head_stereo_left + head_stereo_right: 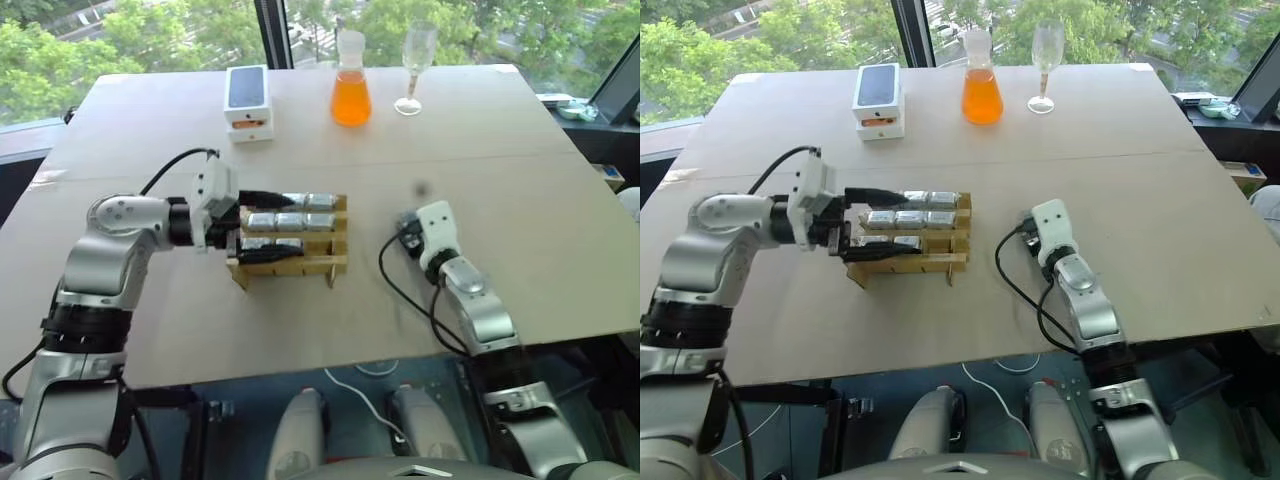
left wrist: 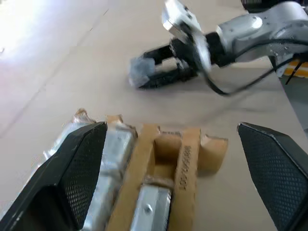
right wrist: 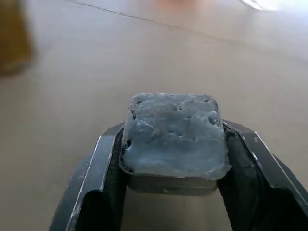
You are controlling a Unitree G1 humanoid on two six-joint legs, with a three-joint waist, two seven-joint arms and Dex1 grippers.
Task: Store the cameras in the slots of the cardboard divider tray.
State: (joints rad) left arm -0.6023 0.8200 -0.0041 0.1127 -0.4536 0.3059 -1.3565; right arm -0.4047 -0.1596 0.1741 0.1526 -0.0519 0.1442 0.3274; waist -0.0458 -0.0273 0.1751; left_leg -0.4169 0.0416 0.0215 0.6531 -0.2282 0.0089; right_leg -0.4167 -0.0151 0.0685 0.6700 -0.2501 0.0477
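The cardboard divider tray (image 1: 291, 266) sits left of the table's centre, with several silver-grey cameras (image 1: 290, 220) lying in its slots. My left gripper (image 1: 272, 226) reaches in from the tray's left side, open, one finger along the far side and one along the near side of the tray. In the left wrist view the black fingers (image 2: 79, 166) stand wide around the tray's end (image 2: 185, 159). To the right of the tray, low over the table, my right gripper (image 3: 175, 154) is shut on one camera (image 3: 173, 132), seen also from the left wrist (image 2: 141, 71).
Stacked white phone boxes (image 1: 247, 100), an orange flask (image 1: 351, 90) and a wine glass (image 1: 415, 62) stand at the table's far side. A seam (image 1: 520, 155) crosses the tabletop. Bare table lies between the tray and the right gripper (image 1: 407, 236).
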